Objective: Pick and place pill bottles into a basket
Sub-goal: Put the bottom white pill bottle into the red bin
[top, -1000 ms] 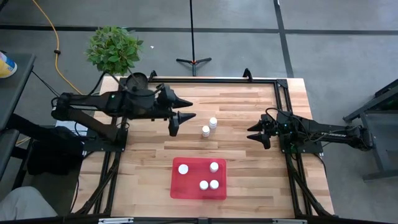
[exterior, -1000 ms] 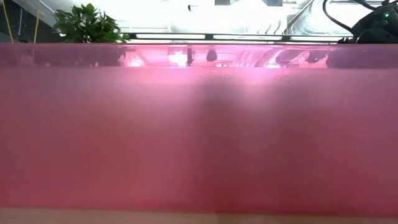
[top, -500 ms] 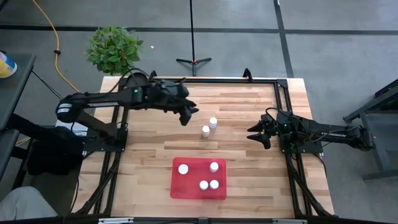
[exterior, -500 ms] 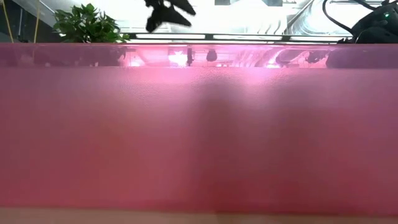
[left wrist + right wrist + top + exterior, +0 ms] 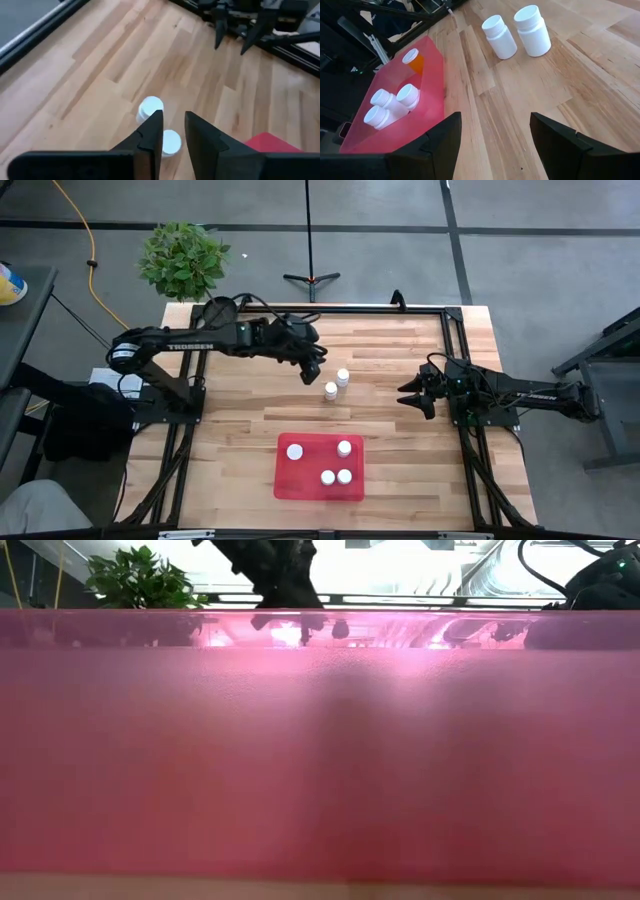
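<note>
The left pincer (image 5: 312, 370) hangs partly open, holding nothing, just beside two white pill bottles (image 5: 337, 384) that stand on the counter (image 5: 400, 440) beyond the basket (image 5: 305, 480). Four bottles (image 5: 320, 463) stand inside the basket. The right pincer (image 5: 412, 396) waits spread, well apart from the basket.

Translucent red basket (image 5: 300, 480), 2 white pill bottles (image 5: 336, 384)

Left pincer (image 5: 311, 370) — now partly closed, nearer the loose bottles (image 5: 336, 384).
</note>
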### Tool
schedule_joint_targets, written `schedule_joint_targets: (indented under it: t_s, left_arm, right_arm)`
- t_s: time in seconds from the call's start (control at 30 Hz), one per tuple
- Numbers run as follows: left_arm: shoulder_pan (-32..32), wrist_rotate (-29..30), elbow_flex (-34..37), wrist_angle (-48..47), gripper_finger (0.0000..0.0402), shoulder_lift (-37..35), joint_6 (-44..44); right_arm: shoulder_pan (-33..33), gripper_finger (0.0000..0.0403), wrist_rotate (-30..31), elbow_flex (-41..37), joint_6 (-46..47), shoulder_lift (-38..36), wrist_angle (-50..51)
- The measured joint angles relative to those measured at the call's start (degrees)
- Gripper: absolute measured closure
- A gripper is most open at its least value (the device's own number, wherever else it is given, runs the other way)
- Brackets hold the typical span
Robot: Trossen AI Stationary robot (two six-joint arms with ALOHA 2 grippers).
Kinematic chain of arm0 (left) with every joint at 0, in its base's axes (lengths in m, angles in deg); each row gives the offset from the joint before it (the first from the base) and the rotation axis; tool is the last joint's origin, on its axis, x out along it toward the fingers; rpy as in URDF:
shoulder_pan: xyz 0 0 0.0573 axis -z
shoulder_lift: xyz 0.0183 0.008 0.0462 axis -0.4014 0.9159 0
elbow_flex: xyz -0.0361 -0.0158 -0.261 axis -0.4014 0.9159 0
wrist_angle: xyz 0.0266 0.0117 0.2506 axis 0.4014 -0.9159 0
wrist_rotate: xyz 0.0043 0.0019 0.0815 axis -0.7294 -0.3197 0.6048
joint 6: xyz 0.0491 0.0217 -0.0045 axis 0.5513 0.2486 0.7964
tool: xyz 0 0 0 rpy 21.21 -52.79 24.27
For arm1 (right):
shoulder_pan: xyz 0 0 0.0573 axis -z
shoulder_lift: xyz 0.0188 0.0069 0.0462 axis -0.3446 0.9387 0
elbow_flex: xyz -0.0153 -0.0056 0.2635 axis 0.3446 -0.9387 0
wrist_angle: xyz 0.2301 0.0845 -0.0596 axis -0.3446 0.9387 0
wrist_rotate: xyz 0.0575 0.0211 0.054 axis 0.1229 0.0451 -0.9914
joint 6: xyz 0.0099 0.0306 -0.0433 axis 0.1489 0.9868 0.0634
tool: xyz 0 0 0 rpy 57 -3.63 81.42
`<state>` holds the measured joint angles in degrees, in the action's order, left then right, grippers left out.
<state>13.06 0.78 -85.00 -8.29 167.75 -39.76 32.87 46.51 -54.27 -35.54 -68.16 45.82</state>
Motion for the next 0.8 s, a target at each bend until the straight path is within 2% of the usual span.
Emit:
schedule_joint_targets:
  t_s: [0.23, 0.37, 0.47, 0.8]
  left_arm:
    - [0.13, -0.87, -0.02, -0.55, 0.0306, 0.58, 1.42]
    - [0.11, -1.86, -0.02, -1.56, 0.0297, 1.41, 1.35]
    - [0.11, -2.26, -0.07, -0.34, 0.0266, 1.98, 1.79]
    - [0.11, -2.13, -0.04, -0.32, 0.0124, 2.05, -0.91]
  right_arm:
    - [0.00, 0.0176, 0.42, 0.00, -0.51, 0.00, 0.02]
    - [0.00, 0.0176, 0.45, 0.00, -0.94, 0.00, 0.02]
    - [0.01, 0.0176, 0.45, 0.00, -1.05, 0.00, 0.03]
    - [0.02, 0.0176, 0.45, 0.00, -1.07, 0.07, 0.07]
